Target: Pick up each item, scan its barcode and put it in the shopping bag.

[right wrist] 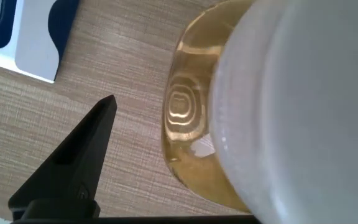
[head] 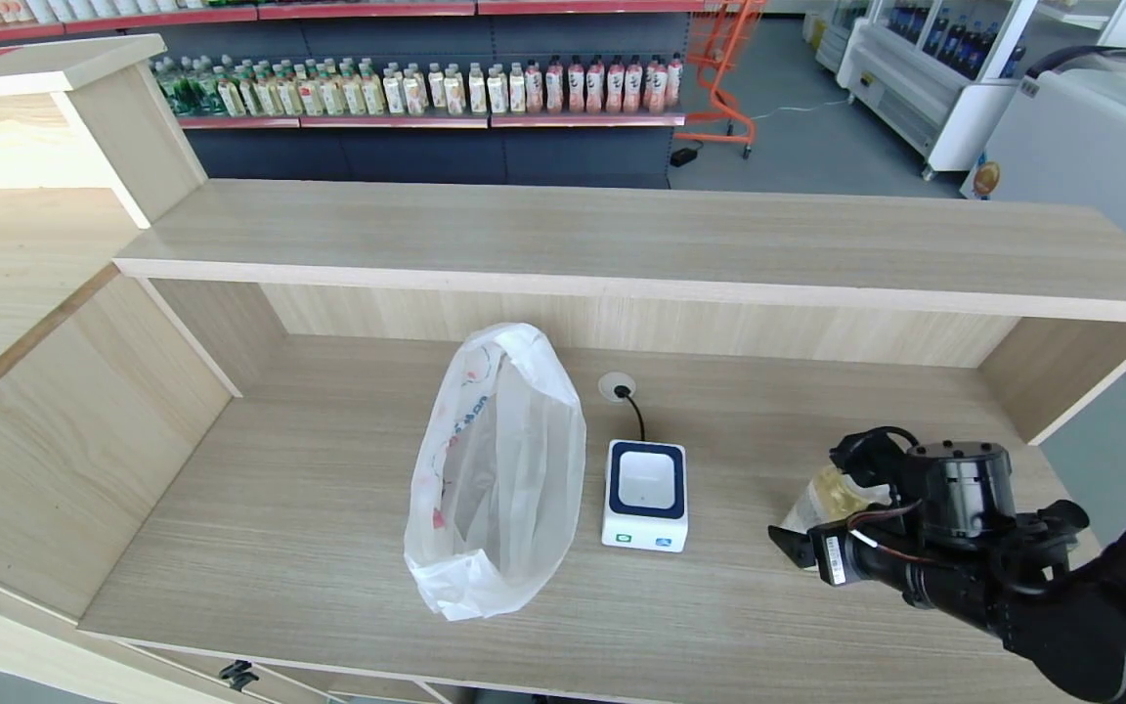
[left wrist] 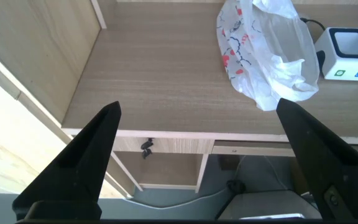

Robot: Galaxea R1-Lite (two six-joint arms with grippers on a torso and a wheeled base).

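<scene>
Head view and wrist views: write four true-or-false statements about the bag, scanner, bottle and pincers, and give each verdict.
1. The shopping bag lies on the left of the scanner. True.
2. The bottle is already in the bag. False: it is outside the bag, at the right pincer, to the right of the scanner.
3. The left pincer is open. True.
4. The scanner has no cable. False: a black cable runs from it to a hole in the counter.
</scene>
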